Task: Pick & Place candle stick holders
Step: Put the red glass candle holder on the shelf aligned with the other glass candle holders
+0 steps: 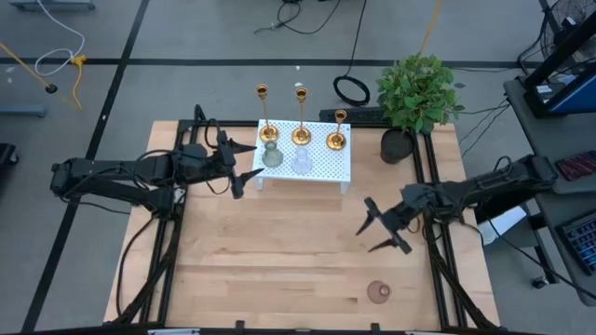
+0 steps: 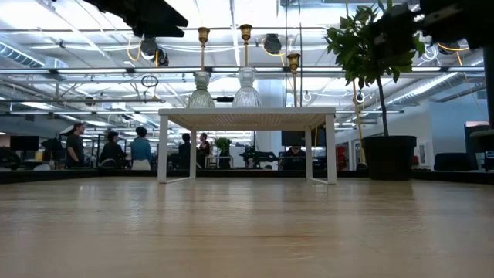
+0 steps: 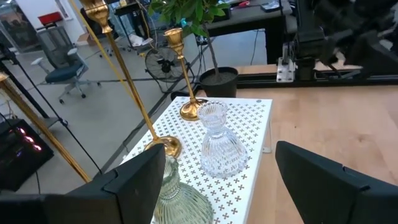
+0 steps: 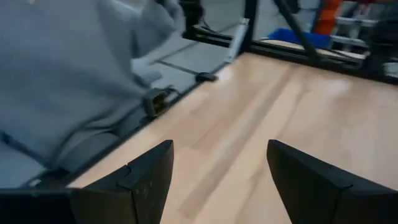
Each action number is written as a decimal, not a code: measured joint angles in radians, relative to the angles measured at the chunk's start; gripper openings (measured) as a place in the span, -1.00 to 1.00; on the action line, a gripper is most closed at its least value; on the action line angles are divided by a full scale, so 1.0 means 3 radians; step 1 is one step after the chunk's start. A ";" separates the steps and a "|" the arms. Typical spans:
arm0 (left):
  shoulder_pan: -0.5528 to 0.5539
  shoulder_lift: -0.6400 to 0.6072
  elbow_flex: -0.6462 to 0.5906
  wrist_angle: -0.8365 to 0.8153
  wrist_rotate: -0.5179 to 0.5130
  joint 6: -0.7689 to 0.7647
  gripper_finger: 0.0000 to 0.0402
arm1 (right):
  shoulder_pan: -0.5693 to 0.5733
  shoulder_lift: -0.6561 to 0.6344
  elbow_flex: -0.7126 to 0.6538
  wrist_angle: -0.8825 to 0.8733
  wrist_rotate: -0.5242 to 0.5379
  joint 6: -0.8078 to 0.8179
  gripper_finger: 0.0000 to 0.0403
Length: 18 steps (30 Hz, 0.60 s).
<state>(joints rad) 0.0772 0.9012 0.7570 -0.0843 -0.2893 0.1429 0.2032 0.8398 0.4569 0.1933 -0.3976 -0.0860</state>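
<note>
Three gold brass sticks (image 1: 269, 136) (image 1: 301, 136) (image 1: 336, 141) stand by their round bases on the white perforated stand (image 1: 326, 169). A green glass holder (image 1: 271, 156) and a clear glass holder (image 1: 302, 162) stand on it in front of them. The left wrist view also shows the green glass holder (image 3: 177, 199) and the clear one (image 3: 217, 140). A pink glass holder (image 1: 378, 291) sits on the table near the front right. My left gripper (image 1: 244, 160) is open and empty, just left of the stand, facing the green holder. My right gripper (image 1: 377, 228) is open and empty above the table's right half.
A potted green plant (image 1: 416, 93) in a dark pot (image 1: 397, 146) stands at the far right corner, next to the stand. The black frame rails (image 1: 431, 233) run along the table's sides. People stand in the room behind the table (image 2: 108, 147).
</note>
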 joint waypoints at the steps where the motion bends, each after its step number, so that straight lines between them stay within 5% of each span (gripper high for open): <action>1: 0.0000 0.0000 0.0000 0.0003 0.0000 -0.0028 0.56 | 0.0037 -0.0041 -0.0090 0.0085 -0.0005 0.0032 0.26; 18: 0.0000 0.0000 0.0000 0.0028 0.0000 -0.0154 0.56 | 0.0639 -0.0170 -0.1025 0.1439 0.0007 0.0511 0.26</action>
<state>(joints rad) 0.0771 0.9012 0.7570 -0.0759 -0.2893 0.0966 0.3948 0.7887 0.1494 0.6250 -0.3954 0.0673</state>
